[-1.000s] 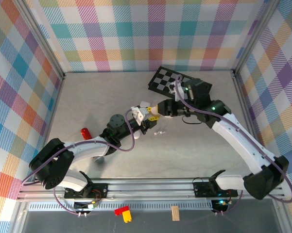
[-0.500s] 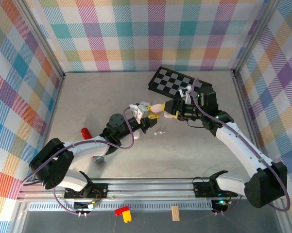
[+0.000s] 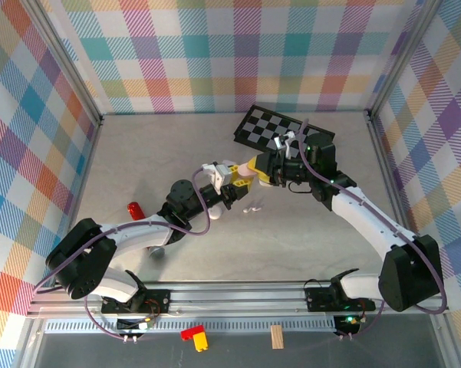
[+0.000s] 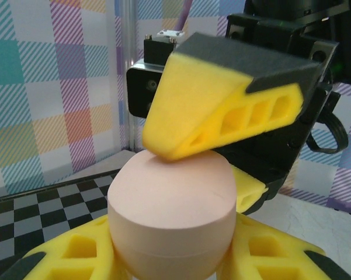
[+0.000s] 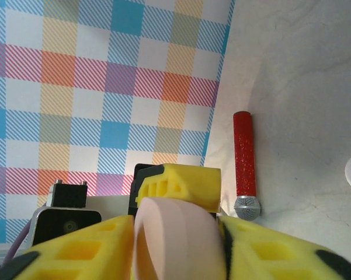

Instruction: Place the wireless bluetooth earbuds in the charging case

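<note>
Clenched around the lower half of a pale pink charging case [image 4: 169, 204] with the left gripper [image 4: 169, 262], held clear of the table [image 3: 161, 153]. Pinched across the domed upper half with the right gripper [image 5: 178, 251] from the opposite side, one yellow pad on the crown, the other against the flank. By the look of both wrist views, pressed tight with no gap.

Lid apparently shut, seam unbroken, nothing of the inside on show.

Down on the table, below the meeting fingertips and a little toward the arm bases: tiny white wireless bluetooth earbuds [image 3: 251, 208], two of them, well apart from either grip. Beyond the right gripper, a checkerboard [image 3: 280, 130]. Well off to the left of the left gripper, a red toy microphone [image 5: 244, 157].

Judged from this: early days. Case secured, nothing inserted. Left to do, probably: prising the lid open, fetching each earbud, seating the stems in the wells.
</note>
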